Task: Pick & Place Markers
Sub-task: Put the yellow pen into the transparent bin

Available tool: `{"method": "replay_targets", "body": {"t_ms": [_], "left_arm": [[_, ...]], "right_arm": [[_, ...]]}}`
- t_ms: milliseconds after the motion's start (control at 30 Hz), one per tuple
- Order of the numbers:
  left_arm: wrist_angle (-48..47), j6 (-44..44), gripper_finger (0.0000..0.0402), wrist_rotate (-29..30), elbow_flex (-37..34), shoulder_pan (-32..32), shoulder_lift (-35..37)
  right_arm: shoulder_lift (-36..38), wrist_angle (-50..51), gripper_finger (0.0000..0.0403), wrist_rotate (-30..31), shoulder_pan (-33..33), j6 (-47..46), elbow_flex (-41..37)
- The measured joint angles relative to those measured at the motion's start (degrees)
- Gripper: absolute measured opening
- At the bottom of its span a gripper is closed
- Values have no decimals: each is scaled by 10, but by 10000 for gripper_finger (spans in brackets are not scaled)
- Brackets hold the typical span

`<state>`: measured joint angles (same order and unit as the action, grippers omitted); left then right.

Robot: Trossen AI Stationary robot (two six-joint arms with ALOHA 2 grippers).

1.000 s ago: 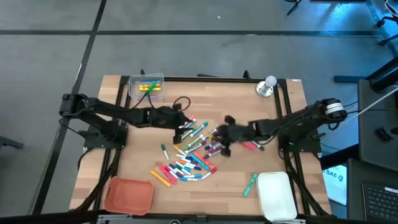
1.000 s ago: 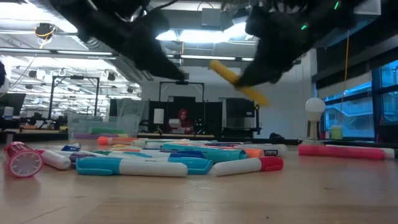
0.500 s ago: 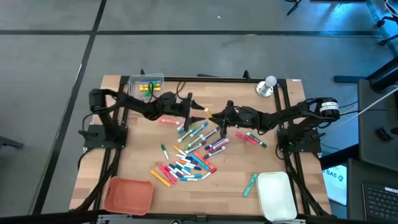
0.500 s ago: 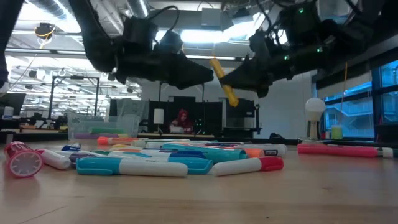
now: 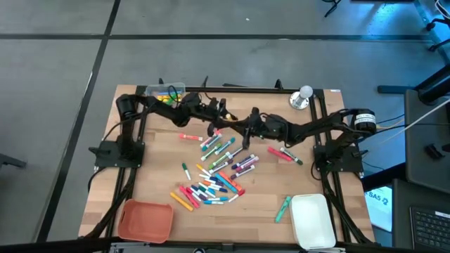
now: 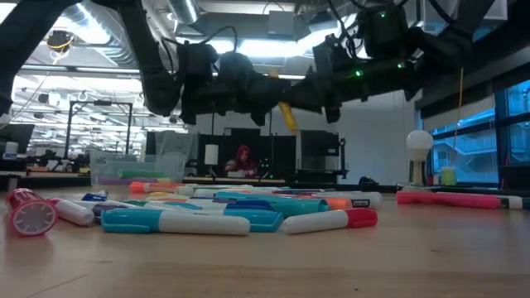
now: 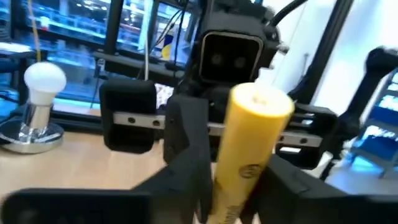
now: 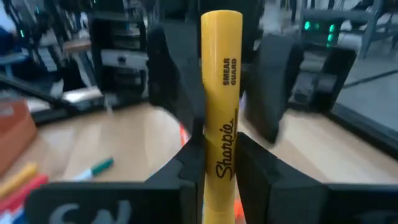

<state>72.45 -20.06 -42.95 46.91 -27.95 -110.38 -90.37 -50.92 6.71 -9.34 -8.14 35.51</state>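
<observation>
Yellow Sharpie highlighter, "Smear Guard" on barrel, held in air above the marker pile on the wooden table, betw. both arms. Right gripper pinching its lower barrel; left gripper still closing around it, facing the right. Silver bell well apart from pile, at table's far corner.

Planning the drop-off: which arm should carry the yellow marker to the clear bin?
Left. The bin sits at the back left corner by the left arm; left tool and right tool meet at the marker mid-air.
</observation>
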Motion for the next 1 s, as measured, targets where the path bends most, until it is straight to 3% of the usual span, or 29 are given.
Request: {"method": "replay_targets", "body": {"t_ms": [100, 233, 367, 500, 567, 667, 767, 867, 1000], "left_arm": [[4, -17, 57, -15, 2, -14, 3], [-20, 8, 57, -22, 2, -14, 4], [-91, 80, 57, -2, 1, 2, 4], [-240, 132, 57, 121, 1, 18, 25], [-374, 168, 57, 221, -3, 28, 50], [-574, 246, 57, 405, 11, 47, 122], [-739, 299, 57, 547, 29, 58, 193], [-797, 312, 57, 615, 30, 54, 256], [-850, 332, 57, 646, 32, 29, 320]], "right_arm": [[0, -11, 61, 1, -2, -13, 2], [0, -3, 73, -3, -4, -5, 2], [-1, 37, 129, -5, -3, 14, 0], [-1, 114, 177, 74, 13, -80, -1], [2, 164, 190, 109, 25, -138, 1], [3, 220, 195, 116, 60, -217, 1], [2, 224, 193, 150, 115, -231, 1], [10, 228, 186, 209, 157, -210, 1], [21, 238, 176, 255, 184, -209, 2]]}}
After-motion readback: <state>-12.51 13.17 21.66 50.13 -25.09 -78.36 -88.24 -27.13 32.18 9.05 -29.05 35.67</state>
